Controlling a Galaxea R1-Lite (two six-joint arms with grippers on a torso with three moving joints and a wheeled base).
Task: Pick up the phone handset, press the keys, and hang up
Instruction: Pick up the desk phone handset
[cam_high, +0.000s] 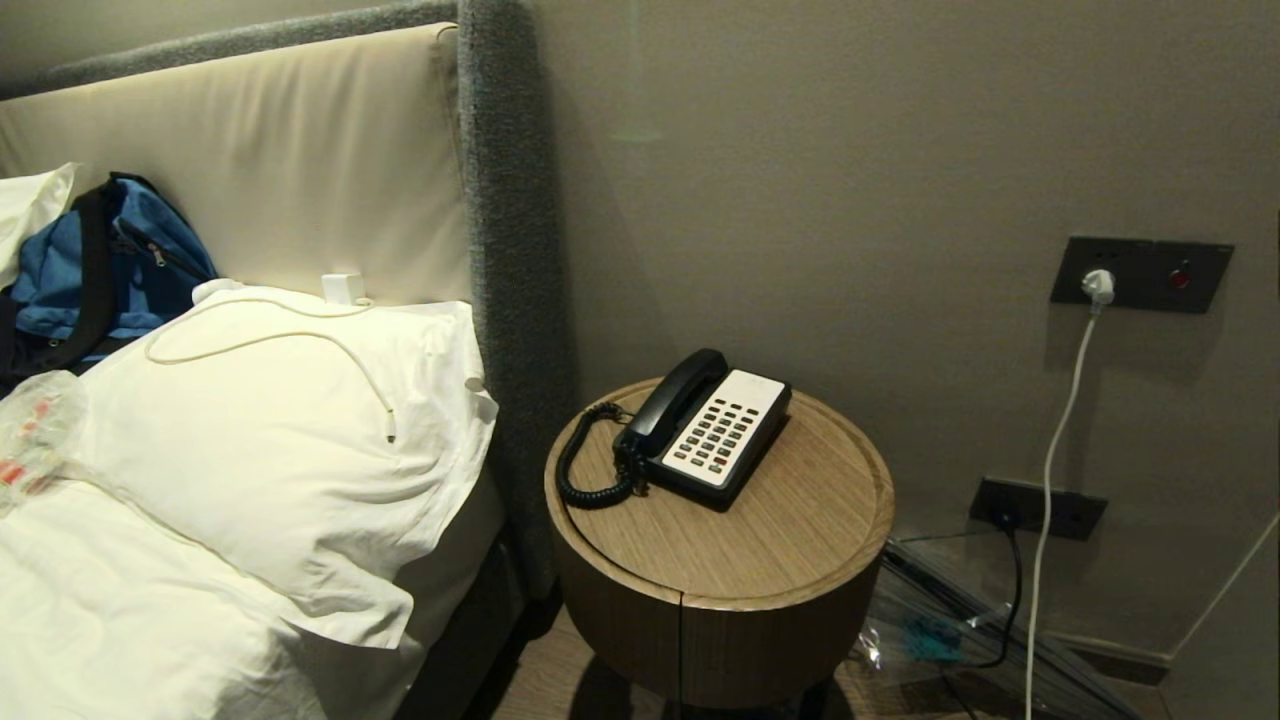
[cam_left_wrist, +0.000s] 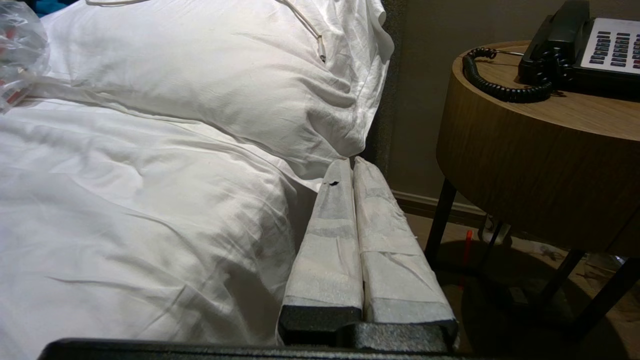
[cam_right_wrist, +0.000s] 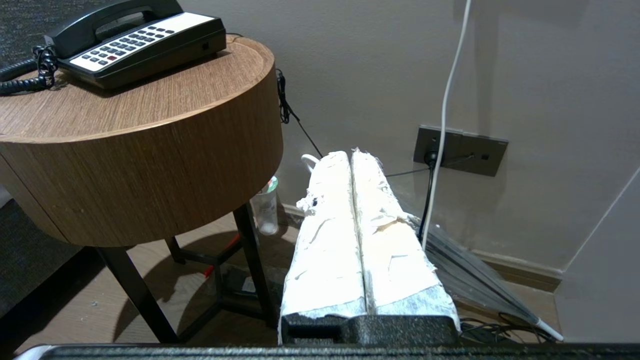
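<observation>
Item: phone handset (cam_high: 672, 400), glossy black, seated in its cradle along the left edge of the phone base (cam_high: 722, 440); black coiled cord (cam_high: 585, 470) loops from its near end across the wood.
Item: phone base, black with white keypad panel, set at an angle on the round wooden desk (cam_high: 780, 540), toward the rear half of the top.
Item: left gripper (cam_left_wrist: 350, 162), low beside the bed (cam_left_wrist: 125, 225), below desk height; its white-wrapped fingers (cam_left_wrist: 327, 240) pressed together, nothing between them.
Item: right gripper (cam_right_wrist: 350, 155), low on the wall side of the desk, near the floor; wrapped fingers (cam_right_wrist: 325, 250) likewise pressed together and empty.
Item: pillow (cam_high: 290, 440) on the bed, a white cable (cam_high: 300, 345) lying across it.
Item: blue bag (cam_high: 110, 265) against the headboard.
Item: wall socket panel (cam_high: 1140, 272) with a white plug and lead hanging down.
Item: what may be a small bottle (cam_right_wrist: 265, 210) under the desk, poorly lit.
</observation>
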